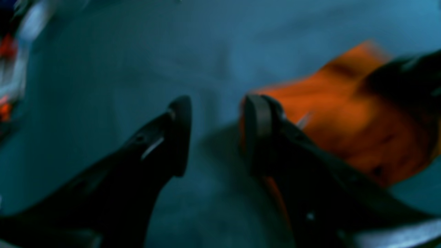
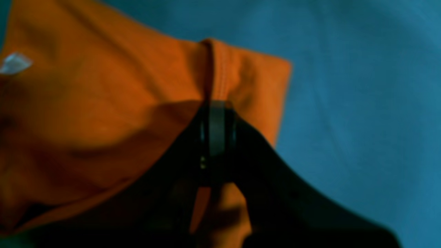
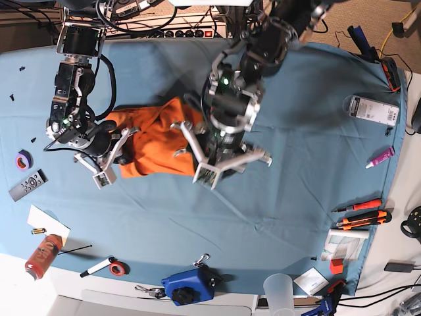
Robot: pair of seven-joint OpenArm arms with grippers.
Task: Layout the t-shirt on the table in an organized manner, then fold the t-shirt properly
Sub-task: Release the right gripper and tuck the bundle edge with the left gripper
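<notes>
Orange cotton, one item: the t-shirt (image 3: 152, 141) lies bunched in a crumpled heap on the table (image 3: 296, 99), left of centre in the base view, not yet spread.

Right gripper (image 2: 217, 117): your fingers are pinched fast on a hemmed edge of the shirt, the cloth running up from between them.

Left gripper (image 1: 215, 137): your fingers stand apart with nothing between them, hanging over bare teal cloth just beside the shirt's edge; one fingertip overlaps the orange in the wrist view, but the blur hides whether it touches.

Risks, as judged:
- You hold one point only. Pull from there and the whole heap may drag rather than open.
- A low grab with the empty gripper could pinch the teal covering along with the shirt and ruck it.
- Several layers may be caught at once, hiding the true hem.
</notes>
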